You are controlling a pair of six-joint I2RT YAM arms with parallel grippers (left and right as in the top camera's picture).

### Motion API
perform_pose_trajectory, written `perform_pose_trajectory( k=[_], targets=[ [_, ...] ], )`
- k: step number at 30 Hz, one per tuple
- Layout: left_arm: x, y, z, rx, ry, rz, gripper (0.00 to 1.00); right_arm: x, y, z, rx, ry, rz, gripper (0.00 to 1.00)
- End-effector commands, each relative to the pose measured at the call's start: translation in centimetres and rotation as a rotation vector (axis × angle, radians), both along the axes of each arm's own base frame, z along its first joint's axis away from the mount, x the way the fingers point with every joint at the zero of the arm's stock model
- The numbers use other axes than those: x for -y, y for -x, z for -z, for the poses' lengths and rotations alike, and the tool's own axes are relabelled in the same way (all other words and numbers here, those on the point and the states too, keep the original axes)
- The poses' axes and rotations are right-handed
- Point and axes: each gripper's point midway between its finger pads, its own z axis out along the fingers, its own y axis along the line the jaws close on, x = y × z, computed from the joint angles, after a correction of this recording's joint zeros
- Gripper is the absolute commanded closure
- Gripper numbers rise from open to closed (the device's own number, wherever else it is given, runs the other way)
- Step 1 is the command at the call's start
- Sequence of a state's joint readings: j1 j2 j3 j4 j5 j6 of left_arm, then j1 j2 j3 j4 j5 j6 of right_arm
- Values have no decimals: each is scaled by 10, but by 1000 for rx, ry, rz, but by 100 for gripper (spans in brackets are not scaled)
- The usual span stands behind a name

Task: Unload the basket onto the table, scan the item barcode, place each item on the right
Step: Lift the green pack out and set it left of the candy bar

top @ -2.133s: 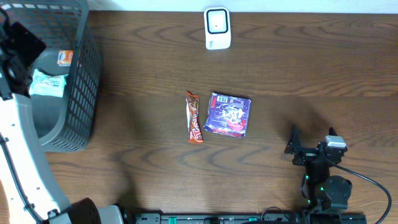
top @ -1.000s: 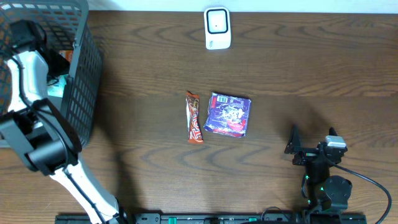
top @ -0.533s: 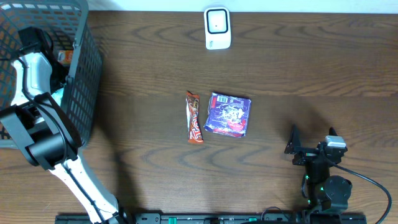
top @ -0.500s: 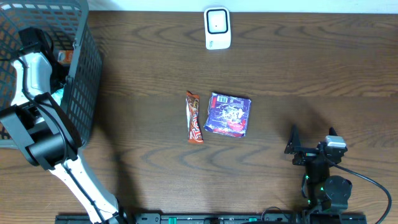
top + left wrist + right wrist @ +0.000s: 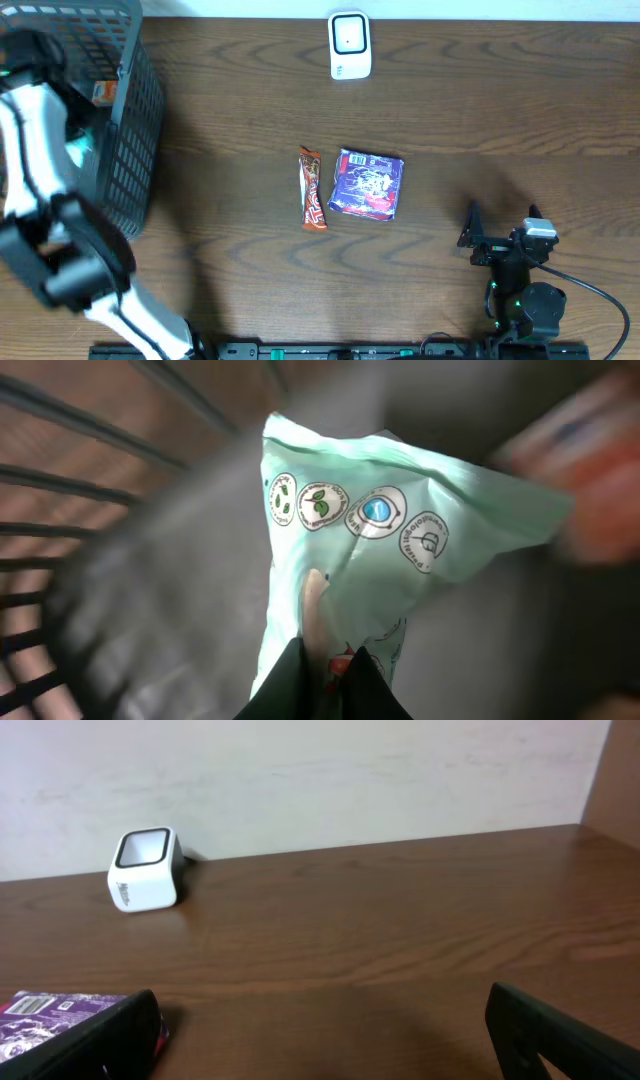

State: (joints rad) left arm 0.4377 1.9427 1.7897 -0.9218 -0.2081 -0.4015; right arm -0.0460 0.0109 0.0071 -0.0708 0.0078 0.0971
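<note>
While the scan itself has not yet happened, the first step looks done. In the left wrist view, the left fingers (image 5: pixel 303 680) are pinched fully shut on the lower edge of a pale green packet (image 5: pixel 400 530). The packet has a row of round printed symbols on its face, and no barcode shows on that side. It lies inside the dark mesh basket (image 5: pixel 135 150) at the far left corner of the surface, with the white left arm reaching down into the basket from above. An orange item (image 5: pixel 105 92), blurred, sits just beside the packet in the basket.

The white scanner (image 5: pixel 350 45) stands at the middle of the far edge of the surface, well apart from the basket, with its window facing up. A brown candy bar (image 5: pixel 314 203) and a purple packet (image 5: pixel 367 184) lie side by side near the centre of the surface. Whether those two have been scanned cannot be told.

The right fingers (image 5: pixel 560 1035) are spread wide and hold nothing, parked near the near right corner of the surface.

By my judgement, most of the task is left. The green packet must be lifted clear of the basket, carried to the scanner, and turned so its barcode faces the window.
</note>
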Motion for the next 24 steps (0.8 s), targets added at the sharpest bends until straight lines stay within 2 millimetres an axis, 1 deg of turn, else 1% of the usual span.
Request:
perform_pose_trajectory(
  k=[1,4,7,10,12,13,14,15,16,18,19,21,22,24],
  targets=[
    [4,14,-88,217,-69,-65,93,-2,0,0,0,9,-8,1],
    [24,21,-144,388,-60,-13,93,-2,0,0,0,9,-8,1],
    [55,26,-189,549,1,86,93,-2,0,0,0,9,-8,1],
    [96,28,-224,686,105,232,93,-2,0,0,0,9,-8,1],
    [128,26,-245,767,183,355,93,-2,0,0,0,9,-8,1],
    [149,24,-255,804,226,431,93,-2,0,0,0,9,-8,1],
    [163,23,-260,824,254,482,93,-2,0,0,0,9,-8,1],
    [184,21,-265,841,288,549,93,-2,0,0,0,9,-8,1],
    [198,19,-267,843,309,590,93,-2,0,0,0,9,-8,1],
    [235,16,-265,823,335,705,93,-2,0,0,0,9,-8,1],
    [251,15,-263,809,335,764,93,-2,0,0,0,9,-8,1],
    [288,14,-253,763,326,919,93,-2,0,0,0,9,-8,1],
    [309,15,-245,729,323,1006,93,-2,0,0,0,9,-8,1],
    [339,19,-230,667,327,1127,93,-2,0,0,0,9,-8,1]
  ],
)
